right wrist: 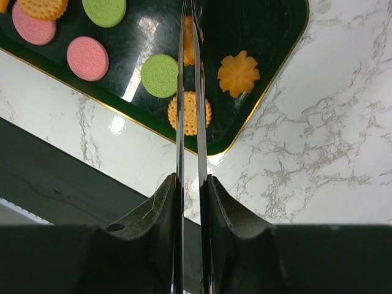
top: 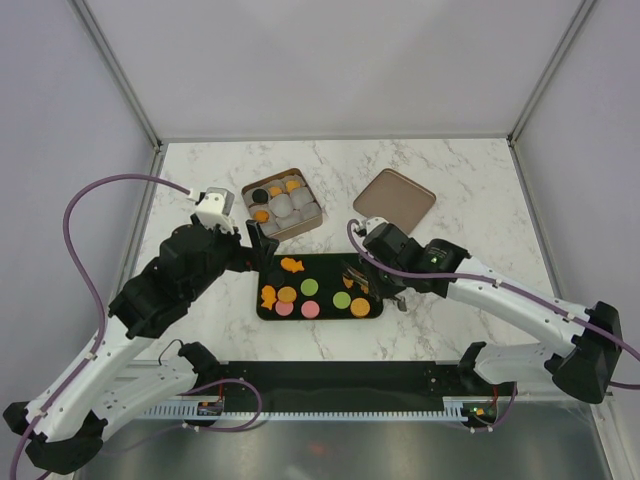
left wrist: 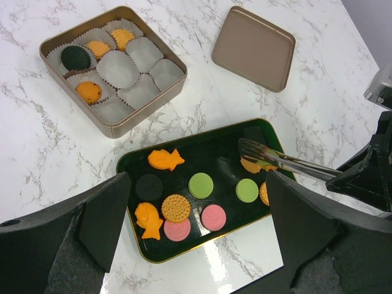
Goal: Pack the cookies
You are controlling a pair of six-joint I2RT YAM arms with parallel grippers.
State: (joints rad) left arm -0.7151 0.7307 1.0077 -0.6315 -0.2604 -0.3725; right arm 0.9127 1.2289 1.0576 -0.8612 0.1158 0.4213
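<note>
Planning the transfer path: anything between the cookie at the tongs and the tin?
Lid lies off to the side. Only bare marble lies between tray and tin, on the straight path from the orange cookie at the tongs.

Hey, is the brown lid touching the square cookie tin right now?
Apart. The left wrist view shows a strip of bare marble between the lid and the tin; the top view shows the same gap.
</note>
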